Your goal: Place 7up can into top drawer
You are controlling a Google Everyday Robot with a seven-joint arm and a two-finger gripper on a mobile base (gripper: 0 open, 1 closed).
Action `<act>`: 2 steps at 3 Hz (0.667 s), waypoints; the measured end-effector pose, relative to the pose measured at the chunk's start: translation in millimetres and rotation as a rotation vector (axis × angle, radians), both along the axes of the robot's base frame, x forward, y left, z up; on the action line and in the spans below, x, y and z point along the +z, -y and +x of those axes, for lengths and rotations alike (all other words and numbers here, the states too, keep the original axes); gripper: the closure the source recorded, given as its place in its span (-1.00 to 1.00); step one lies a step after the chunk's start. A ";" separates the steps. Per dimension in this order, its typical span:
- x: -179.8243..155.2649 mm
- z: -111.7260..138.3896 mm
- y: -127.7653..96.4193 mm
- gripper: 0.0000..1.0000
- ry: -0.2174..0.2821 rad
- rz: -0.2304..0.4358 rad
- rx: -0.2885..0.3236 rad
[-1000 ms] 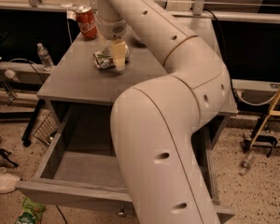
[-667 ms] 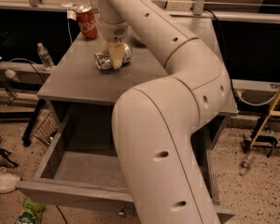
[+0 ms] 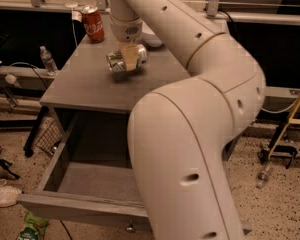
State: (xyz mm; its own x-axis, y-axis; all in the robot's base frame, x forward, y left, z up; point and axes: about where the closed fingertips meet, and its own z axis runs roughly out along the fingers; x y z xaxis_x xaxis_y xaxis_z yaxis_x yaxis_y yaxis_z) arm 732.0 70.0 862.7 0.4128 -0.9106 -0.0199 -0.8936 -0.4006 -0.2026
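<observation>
The 7up can (image 3: 116, 61), green and white with silver ends, lies on its side between my gripper's tan fingers (image 3: 130, 57). My gripper (image 3: 127, 59) is shut on it and holds it on the grey cabinet top (image 3: 85, 86), near the back middle. A small shadow lies under the can. The top drawer (image 3: 90, 206) stands pulled open below the cabinet top, toward the camera. Its inside looks empty, and its small knob (image 3: 130, 228) shows on the front panel. My big white arm covers the drawer's right part.
A red cola can (image 3: 93, 24) stands upright at the back left of the cabinet top. A white object (image 3: 153, 39) lies behind the gripper. A water bottle (image 3: 48, 59) stands left of the cabinet. A green bag (image 3: 32, 227) and a shoe (image 3: 4, 194) lie on the floor.
The gripper with the 7up can has moved slightly right. The drawer and the cola can have not moved.
</observation>
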 end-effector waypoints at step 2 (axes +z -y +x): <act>60.2 -107.3 37.1 1.00 0.039 0.038 -0.268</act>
